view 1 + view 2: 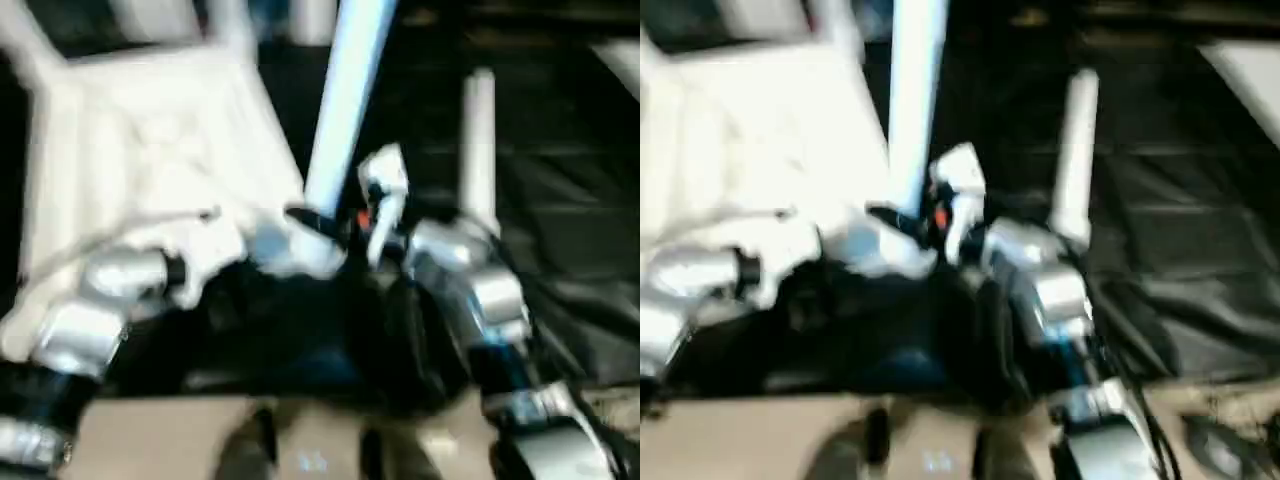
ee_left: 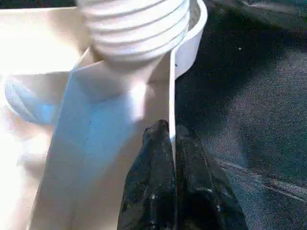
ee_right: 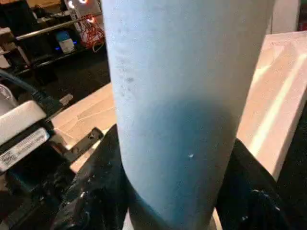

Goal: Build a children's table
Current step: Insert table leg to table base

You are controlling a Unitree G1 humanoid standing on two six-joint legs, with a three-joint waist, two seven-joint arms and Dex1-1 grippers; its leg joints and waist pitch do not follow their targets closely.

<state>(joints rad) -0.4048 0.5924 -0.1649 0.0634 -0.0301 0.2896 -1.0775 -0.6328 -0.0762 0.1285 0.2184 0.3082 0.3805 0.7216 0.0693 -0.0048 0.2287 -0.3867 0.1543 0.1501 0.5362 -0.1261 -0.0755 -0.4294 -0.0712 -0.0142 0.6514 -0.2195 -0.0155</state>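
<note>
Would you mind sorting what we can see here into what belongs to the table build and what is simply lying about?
Belongs to the job:
- white table top, rim pinched by the left gripper
- leg held by the right gripper
- spare leg on the black sheet

Just there:
- black sheet
- floor at the near edge

The little table top (image 1: 150, 150) is plain white all over, and so are its legs — the one standing up (image 1: 345, 110) has a faint bluish shade, with white ridges ringing its end (image 2: 136, 28). The sheet (image 1: 570, 200) underneath is black, the robot's forearms (image 1: 470, 290) silver, its fingers (image 2: 192, 191) glossy black — one small orange-red spot (image 1: 362, 218) near the right wrist.
</note>
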